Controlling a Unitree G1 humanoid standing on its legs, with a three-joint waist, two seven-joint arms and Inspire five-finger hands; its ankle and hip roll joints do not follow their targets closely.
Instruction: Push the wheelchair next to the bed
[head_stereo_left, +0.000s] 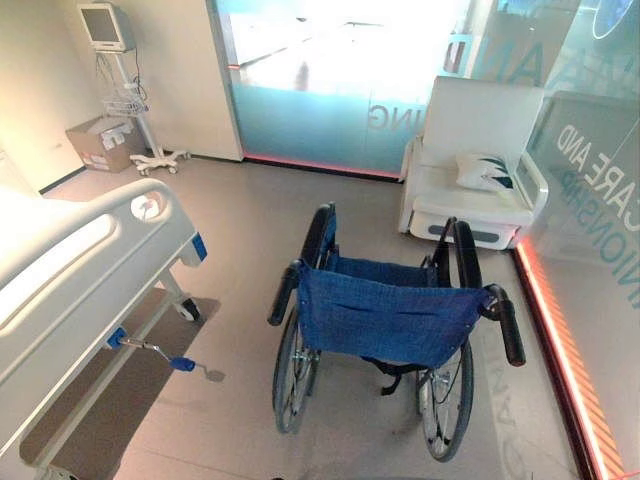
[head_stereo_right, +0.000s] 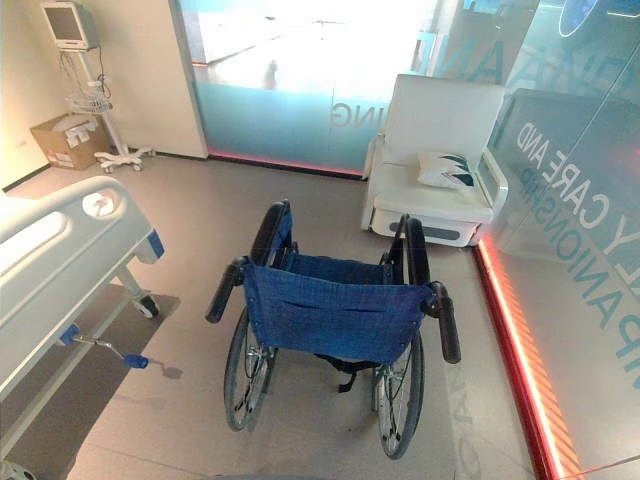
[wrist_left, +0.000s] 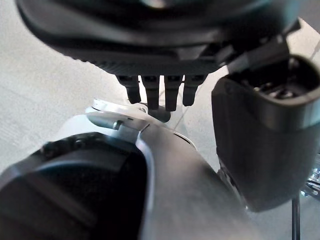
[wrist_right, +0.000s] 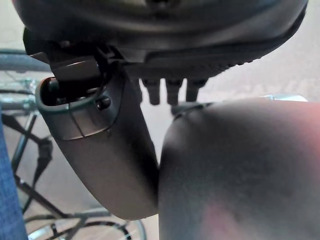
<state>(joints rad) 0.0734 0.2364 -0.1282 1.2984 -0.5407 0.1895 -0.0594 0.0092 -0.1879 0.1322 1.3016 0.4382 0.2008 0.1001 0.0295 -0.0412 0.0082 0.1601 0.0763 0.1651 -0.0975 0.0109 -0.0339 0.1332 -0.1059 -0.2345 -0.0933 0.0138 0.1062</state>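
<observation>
On the floor, wheelchair (head_stereo_left: 390, 330) (seat empty) stands apart from bed (head_stereo_left: 70, 290); both hands' fingers (wrist_left: 160, 92) hang straight

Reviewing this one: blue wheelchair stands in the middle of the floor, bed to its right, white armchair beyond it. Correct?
Not quite. The bed is to the left of the wheelchair, as the left eye view shows. The rest holds: the white armchair stands beyond it.

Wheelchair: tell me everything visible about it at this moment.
The wheelchair is seen from behind: blue fabric backrest and seat, two black push handles, black armrests, large spoked wheels with dark tyres, and a black strap hanging beneath. It stands upright and unoccupied on the grey floor, facing a white armchair, with the bed apart to its left. Nothing grips its handles.
</observation>
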